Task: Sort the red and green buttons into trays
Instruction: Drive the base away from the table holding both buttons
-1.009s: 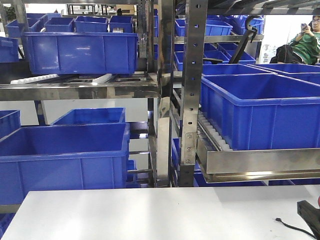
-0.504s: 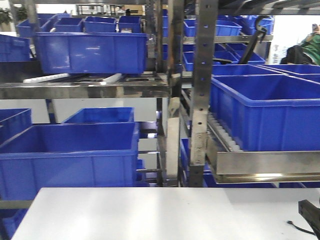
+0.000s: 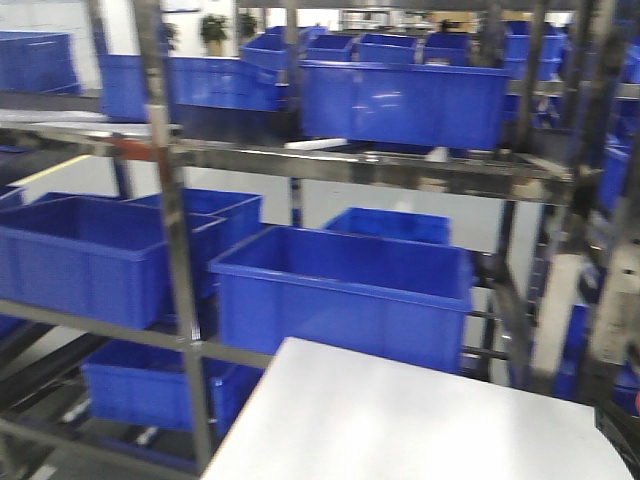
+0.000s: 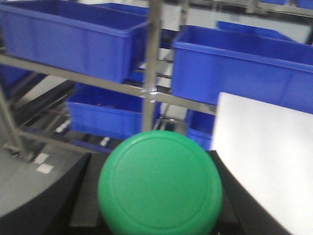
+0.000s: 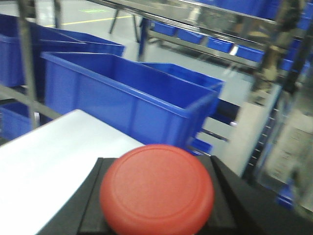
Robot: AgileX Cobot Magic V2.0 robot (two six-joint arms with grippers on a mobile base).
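In the left wrist view the green button (image 4: 159, 182) fills the lower middle, its round cap facing the camera. My left gripper (image 4: 157, 218) is shut on it, with black fingers (image 4: 77, 198) on either side. The right wrist view shows the red button (image 5: 157, 188) the same way, and my right gripper (image 5: 157, 220) is shut on it between black fingers (image 5: 234, 196). Both switch bodies are hidden behind the caps. A dark part of the right arm (image 3: 622, 440) shows at the front view's lower right corner. The trays are out of view.
A white table (image 3: 400, 420) lies ahead, also seen as the white table (image 4: 269, 156) right of the left gripper and the white table (image 5: 44, 161) left of the right one. Steel racks (image 3: 170, 240) with blue crates (image 3: 340, 295) stand behind and to the left.
The front view has swung to the left: the racks and crates have slid right in the picture and the table now shows at an angle. The picture is blurred by motion.
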